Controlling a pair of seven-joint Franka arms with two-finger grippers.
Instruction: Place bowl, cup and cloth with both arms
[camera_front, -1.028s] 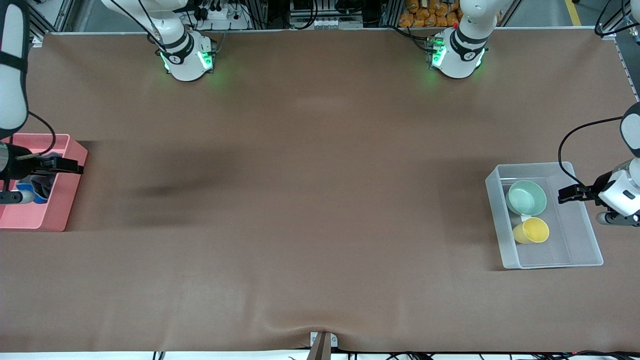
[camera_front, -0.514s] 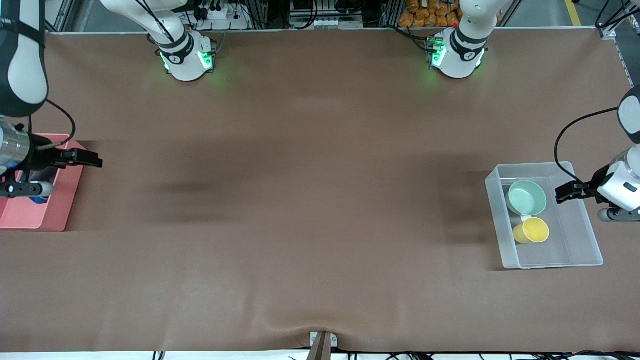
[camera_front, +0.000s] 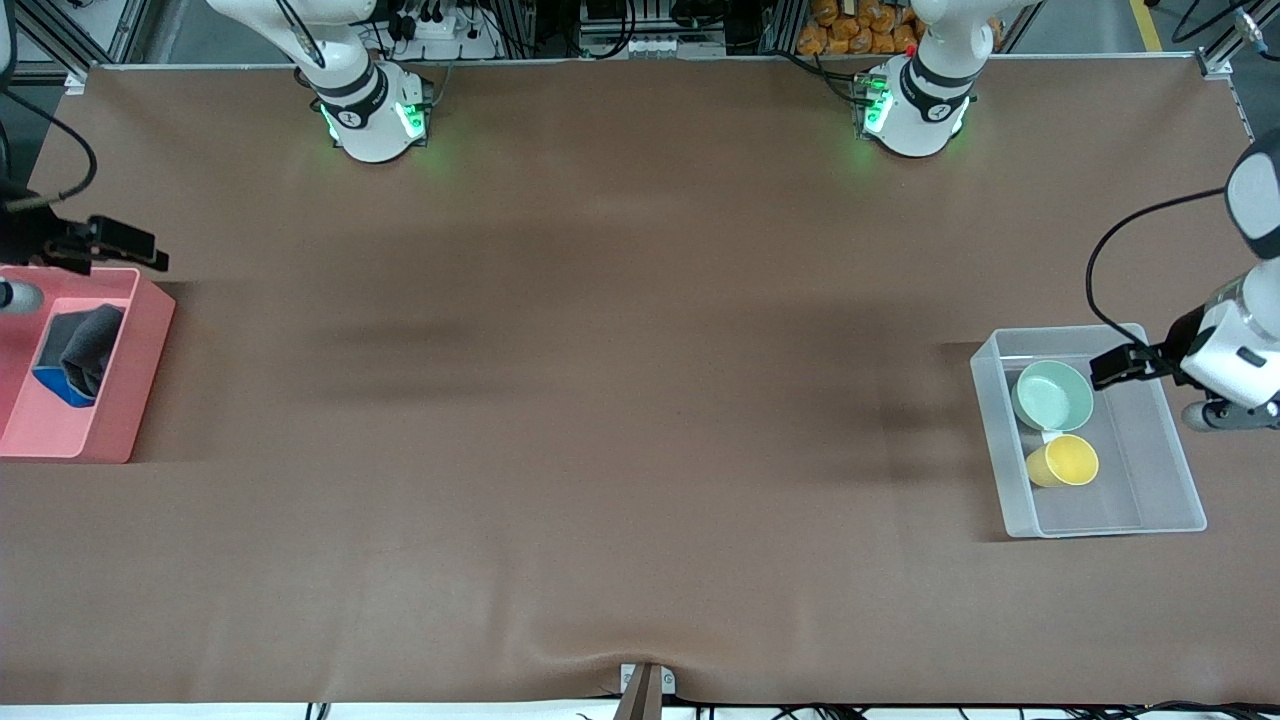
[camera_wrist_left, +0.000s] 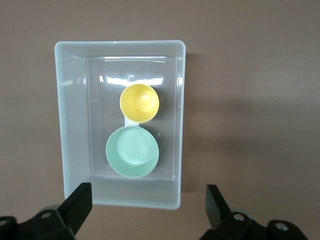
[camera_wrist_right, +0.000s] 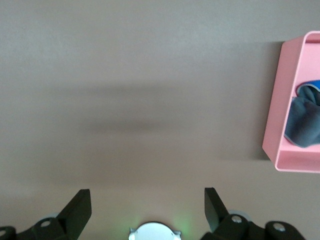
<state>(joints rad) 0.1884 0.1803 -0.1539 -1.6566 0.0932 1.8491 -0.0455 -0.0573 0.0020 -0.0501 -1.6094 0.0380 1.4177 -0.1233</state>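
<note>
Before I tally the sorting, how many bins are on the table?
2: a pink bin holding the cloth at the right arm's end, and a clear bin holding the bowl and cup at the left arm's end.

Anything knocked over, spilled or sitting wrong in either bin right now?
No: the cup stands upright in the clear bin, beside the upright bowl. The cloth sits bunched in the pink bin. Both the left gripper and right gripper are open and empty.
</note>
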